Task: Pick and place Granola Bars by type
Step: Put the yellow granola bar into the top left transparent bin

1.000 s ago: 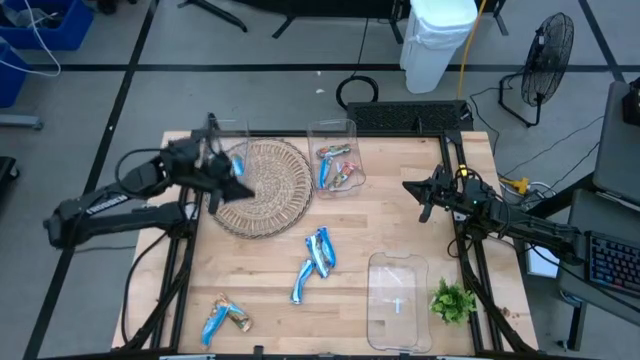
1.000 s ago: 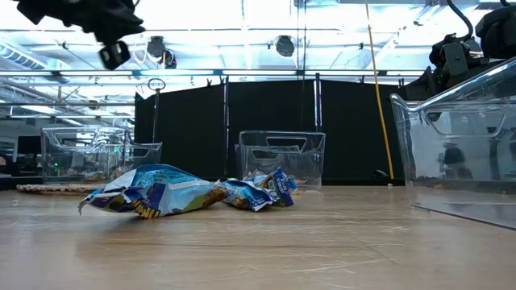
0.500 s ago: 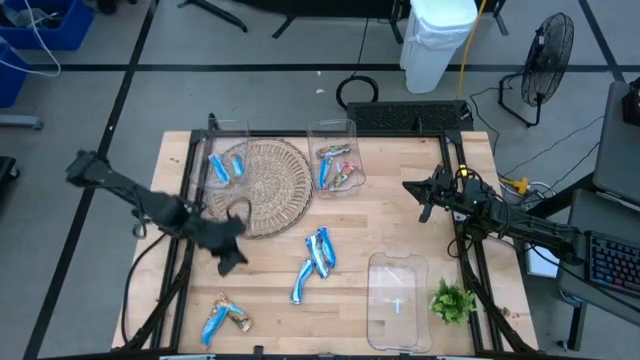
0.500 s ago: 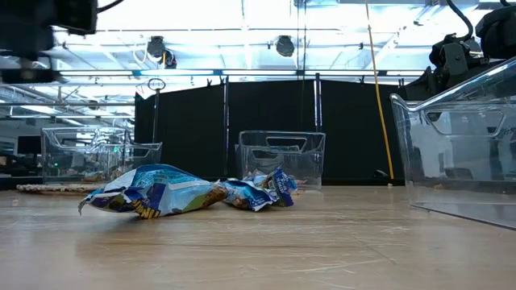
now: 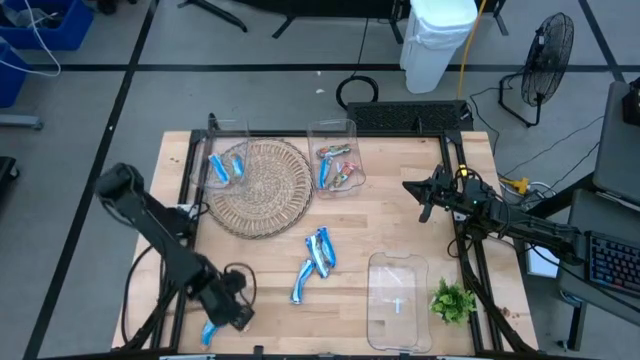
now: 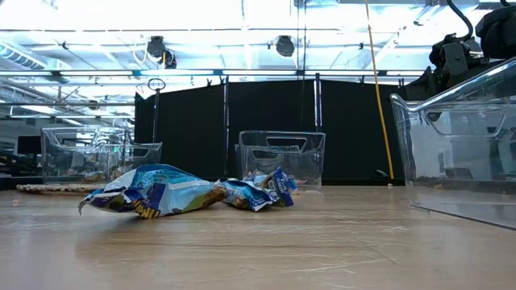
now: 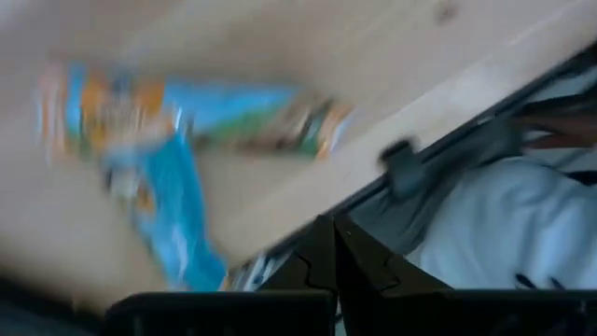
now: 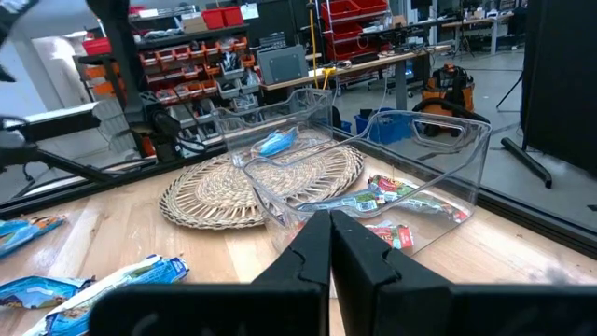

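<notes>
Sorting is partly done, judging from the layout: two blue bars (image 5: pixel 226 168) sit in the clear bin (image 5: pixel 226 135) at the far left, and a mixed lot of blue and reddish bars (image 5: pixel 338 170) sits in the second clear bin (image 5: pixel 333 130) at far centre, just right of the round wicker mat (image 5: pixel 262 186). Still loose on the wooden table (image 5: pixel 400 210): a cluster of blue-and-white bars (image 5: pixel 316 262) mid-table, and a pair at the near left edge, one blue bar (image 5: pixel 208 333) partly under the left arm. A third clear bin (image 5: pixel 398 300) near right looks empty, with a green leafy sprig (image 5: pixel 452 301) beside it. The left gripper (image 5: pixel 240 297) is down at the near left corner right over that last pair, fingers pinched together with nothing between them; in the left wrist view the blurred blue and brownish wrappers (image 7: pixel 177 140) lie just ahead of the closed tips, so no grab yet, I think. The right gripper (image 5: pixel 423 200) waits at the right side of the table, tips closed and empty, pointed toward the mat and bins. Wrappers are shiny crinkly foil, flat and finger-shaped, likely slippery; the bins are rigid see-through plastic with cut-out handles; the mat is coarse woven straw, flat and round; the tabletop is pale butcher-block wood. Roughly half the bars remain to be placed.
</notes>
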Tool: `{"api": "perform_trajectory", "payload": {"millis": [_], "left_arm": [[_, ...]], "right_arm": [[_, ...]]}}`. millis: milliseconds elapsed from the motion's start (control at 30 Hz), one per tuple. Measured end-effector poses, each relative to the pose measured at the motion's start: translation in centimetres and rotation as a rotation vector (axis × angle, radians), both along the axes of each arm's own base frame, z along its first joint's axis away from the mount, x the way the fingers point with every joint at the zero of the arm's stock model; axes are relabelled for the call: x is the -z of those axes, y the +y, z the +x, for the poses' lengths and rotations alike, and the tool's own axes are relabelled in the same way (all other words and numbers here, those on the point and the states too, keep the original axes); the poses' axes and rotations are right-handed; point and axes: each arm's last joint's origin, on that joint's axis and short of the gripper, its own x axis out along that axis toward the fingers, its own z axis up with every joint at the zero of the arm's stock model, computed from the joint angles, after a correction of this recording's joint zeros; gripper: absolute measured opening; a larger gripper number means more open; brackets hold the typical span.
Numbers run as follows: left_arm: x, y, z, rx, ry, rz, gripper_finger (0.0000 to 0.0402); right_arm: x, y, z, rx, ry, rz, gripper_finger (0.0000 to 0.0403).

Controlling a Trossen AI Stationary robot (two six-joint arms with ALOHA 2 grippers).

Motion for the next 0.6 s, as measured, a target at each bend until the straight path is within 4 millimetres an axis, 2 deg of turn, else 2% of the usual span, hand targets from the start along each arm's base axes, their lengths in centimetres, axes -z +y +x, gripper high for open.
{"api": "perform_trajectory", "payload": {"millis": [267,433,600], "left_arm": [[1.3,-3.5,-0.3,-0.094,0.322,-0.045,0.0001],[2.5,-4.5,-0.7,-0.128,0.433,-0.053,0.0001],[4.3,-4.8,-1.1,-0.123,0.509,0.016,0.0001]], "right_arm": [[0.0,0.0,0.0,0.0,0.0,0.0,0.0],[0.0,0.0,0.0,0.0,0.0,0.0,0.0],[0.0,0.0,0.0,0.0,0.0,0.0,0.0]]}}
